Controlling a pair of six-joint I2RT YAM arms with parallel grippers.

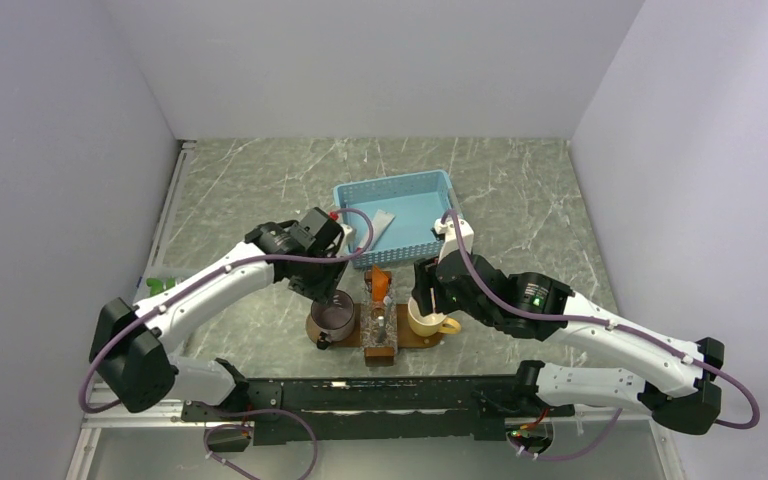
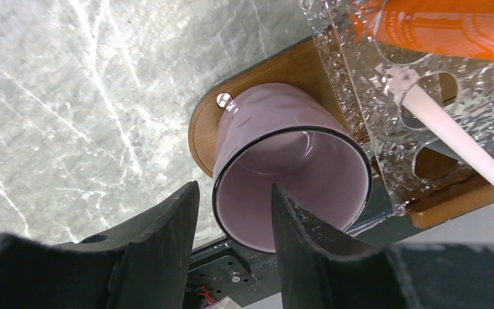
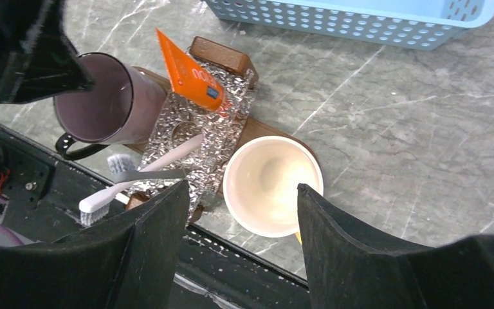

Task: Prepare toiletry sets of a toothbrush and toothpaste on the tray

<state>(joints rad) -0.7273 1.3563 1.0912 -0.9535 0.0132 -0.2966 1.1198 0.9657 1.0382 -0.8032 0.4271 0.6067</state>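
The soft orange toothpaste tube [image 2: 450, 26] stands upright, ahead and right of the left gripper [image 2: 234, 190], its jaws apart around the purple cup [image 2: 296, 161] wall; the right gripper [image 3: 243, 188] is apart too.

Desk [image 1: 260, 190]: grey-green marble-look top, white veins, slight sheen. Plain panels close it in on three sides. Back wall [image 1: 380, 60] is white. Left wall [image 1: 50, 150] and right wall [image 1: 700, 150] are pale lavender-grey and bare. Silver metal rail [image 1: 168, 215] runs along the desk's left edge at the foot of the left wall. Light is even and diffuse, shadows soft. Same marble surface shows in both wrist views.
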